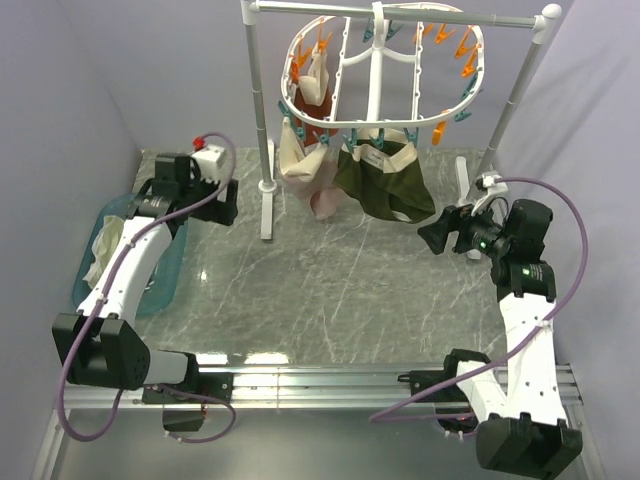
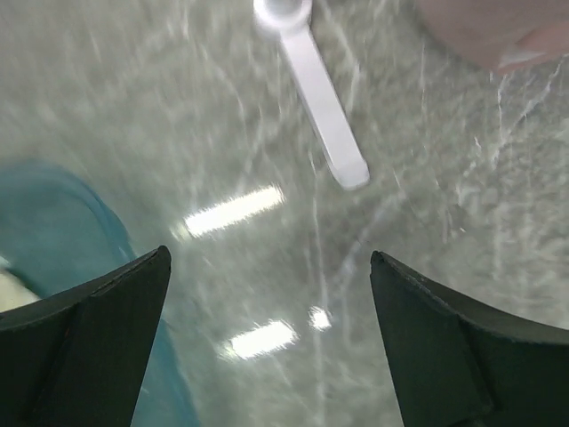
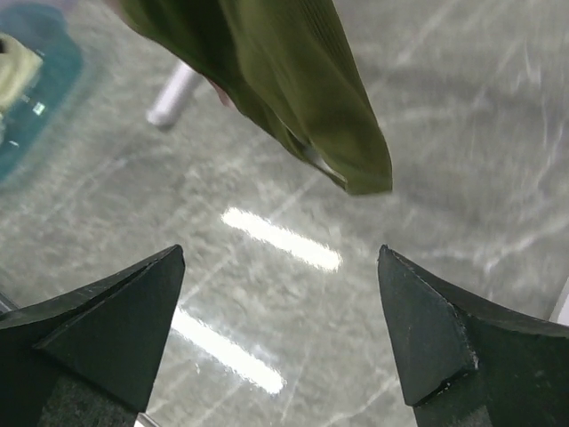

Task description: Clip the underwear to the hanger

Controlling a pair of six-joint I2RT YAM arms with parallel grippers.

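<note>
Olive-green cloth with a pale beige waistband, the underwear (image 1: 385, 185) hangs beneath the front rim of the large white oval plastic hanger (image 1: 372, 60), apparently pinched by teal clothespins (image 1: 409, 135). The right gripper (image 3: 280, 253), below and right of the hanger, has its fingers spread with nothing between them. The left gripper (image 2: 267, 267), below and left of the hanger, is likewise wide and empty. To finish the step well, I would check that each pin bites fully on the waistband and keep the fingers clear of the hanging hem.
</note>
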